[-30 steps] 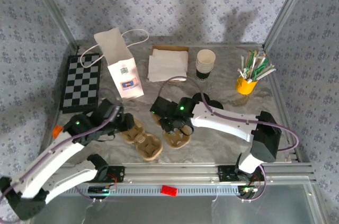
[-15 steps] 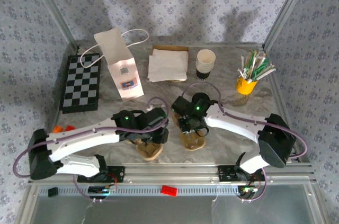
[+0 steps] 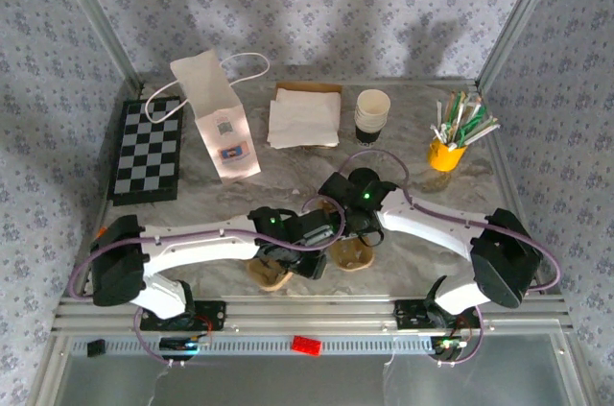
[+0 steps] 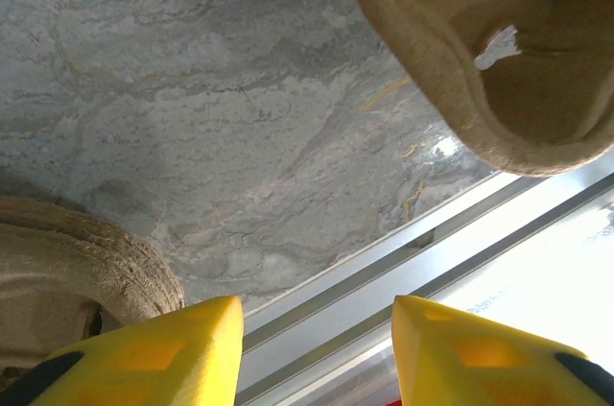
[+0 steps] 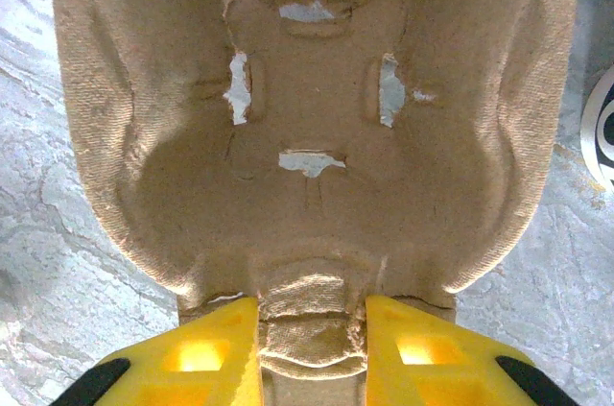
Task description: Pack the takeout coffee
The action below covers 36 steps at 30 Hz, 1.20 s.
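Grey marbled tabletop [image 3: 413, 123], floral walls [image 3: 317, 3]; left pincer [image 4: 317, 329] spread, right pincer [image 5: 312, 315] pinching pulp carrier [image 5: 307, 204].

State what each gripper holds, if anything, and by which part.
Right gripper clamps the pulp cup carrier by its narrow neck; left gripper holds nothing.

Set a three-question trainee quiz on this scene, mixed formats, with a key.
1. True or false: the right tool is closed on the pulp cup carrier.
2. The white paper bag is: A) standing upright B) lying flat C) held by a tool.
3. Fill in: between its fingers, the left tool holds ____.
Key: 1 true; 2 A; 3 nothing.
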Available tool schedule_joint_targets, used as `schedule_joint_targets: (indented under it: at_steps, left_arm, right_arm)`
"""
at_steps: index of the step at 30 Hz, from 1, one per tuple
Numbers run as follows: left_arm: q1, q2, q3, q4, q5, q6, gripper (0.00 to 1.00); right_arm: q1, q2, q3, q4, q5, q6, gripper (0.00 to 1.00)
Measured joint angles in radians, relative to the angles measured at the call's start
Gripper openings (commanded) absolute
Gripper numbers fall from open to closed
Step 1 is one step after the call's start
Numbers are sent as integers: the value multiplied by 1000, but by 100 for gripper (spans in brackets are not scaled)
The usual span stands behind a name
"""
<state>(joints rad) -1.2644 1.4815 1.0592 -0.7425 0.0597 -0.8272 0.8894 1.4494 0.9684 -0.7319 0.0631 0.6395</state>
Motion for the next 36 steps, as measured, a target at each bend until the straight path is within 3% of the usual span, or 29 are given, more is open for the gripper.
schedule_joint_targets:
  at_steps: [12, 24, 36]
  left_arm:
    - [83, -33, -80, -65, -71, -39, 44]
    - [350, -300, -256, -210, -181, -102, 44]
    - [447, -424, -144, -253, -180, -44, 44]
  right_arm:
    - [-2, 36, 11, 11, 4, -11, 28]
    - [10, 137, 87, 19, 20, -30, 28]
    - [35, 190, 104, 18, 42, -39, 37]
